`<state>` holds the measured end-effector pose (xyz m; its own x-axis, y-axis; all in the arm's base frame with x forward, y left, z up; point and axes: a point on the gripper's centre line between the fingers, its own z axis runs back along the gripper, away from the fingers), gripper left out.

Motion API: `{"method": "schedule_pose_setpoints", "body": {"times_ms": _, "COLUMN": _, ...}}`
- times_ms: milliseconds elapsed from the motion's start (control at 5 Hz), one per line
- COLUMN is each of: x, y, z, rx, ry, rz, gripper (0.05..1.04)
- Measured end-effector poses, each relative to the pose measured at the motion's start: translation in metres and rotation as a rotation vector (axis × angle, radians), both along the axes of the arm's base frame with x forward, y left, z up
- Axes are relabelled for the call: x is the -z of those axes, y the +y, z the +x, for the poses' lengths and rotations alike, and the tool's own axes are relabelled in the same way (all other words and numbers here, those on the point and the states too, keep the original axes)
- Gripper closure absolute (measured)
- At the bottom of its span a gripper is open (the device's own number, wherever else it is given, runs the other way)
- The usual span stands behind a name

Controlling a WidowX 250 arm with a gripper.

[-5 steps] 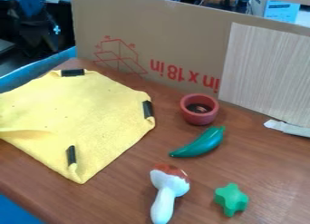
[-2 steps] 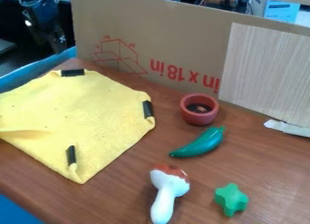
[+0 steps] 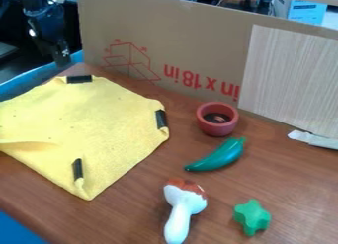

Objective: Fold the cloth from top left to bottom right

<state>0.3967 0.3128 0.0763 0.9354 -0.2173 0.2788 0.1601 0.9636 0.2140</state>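
Caution: a shallow pinch may drop the cloth [image 3: 86, 122]; I cannot tell whether my gripper [image 3: 63, 59] is clenched.

open air above yellow cloth [image 3: 99, 124], upright cardboard [image 3: 178, 45] behind, red bowl [image 3: 218, 130] near cloth's right side

This looks like a robotics lab, set up on a wood-topped table [image 3: 142, 213]. A black robot arm [image 3: 45, 20] hangs by the table's far left corner. Along the far edge, a printed cardboard sheet [image 3: 165, 30] stands as a makeshift screen, a pale wood-grain panel [image 3: 290, 80] against its right part. Toy-like props, a pepper [image 3: 219, 155] and a mushroom [image 3: 185, 206], lie towards the right edge. Beyond the screen are a blue-and-white box [image 3: 307, 12] and other clutter.
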Motion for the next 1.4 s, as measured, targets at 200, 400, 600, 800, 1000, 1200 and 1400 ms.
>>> {"method": "schedule_pose_setpoints", "body": {"times_ms": 200, "x": 0.008, "y": 0.002, "z": 0.001, "rx": 0.049, "ry": -0.011, "rz": 0.035, "gripper": 0.083}}
{"method": "schedule_pose_setpoints", "body": {"times_ms": 400, "x": 0.01, "y": 0.003, "z": 0.002, "rx": 0.057, "ry": -0.003, "rz": 0.045, "gripper": 0.083}}
{"method": "schedule_pose_setpoints", "body": {"times_ms": 600, "x": 0.019, "y": 0.004, "z": 0.003, "rx": 0.054, "ry": 0.016, "rz": 0.046, "gripper": 0.083}}
{"method": "schedule_pose_setpoints", "body": {"times_ms": 800, "x": 0.026, "y": 0.0, "z": 0.008, "rx": 0.055, "ry": 0.036, "rz": 0.051, "gripper": 0.083}}
{"method": "schedule_pose_setpoints", "body": {"times_ms": 1000, "x": 0.031, "y": -0.004, "z": 0.015, "rx": 0.053, "ry": 0.049, "rz": 0.06, "gripper": 0.083}}
{"method": "schedule_pose_setpoints", "body": {"times_ms": 1200, "x": 0.031, "y": -0.005, "z": 0.016, "rx": 0.047, "ry": 0.052, "rz": 0.062, "gripper": 0.083}}
{"method": "schedule_pose_setpoints", "body": {"times_ms": 1400, "x": 0.041, "y": -0.007, "z": 0.017, "rx": 0.043, "ry": 0.069, "rz": 0.047, "gripper": 0.135}}
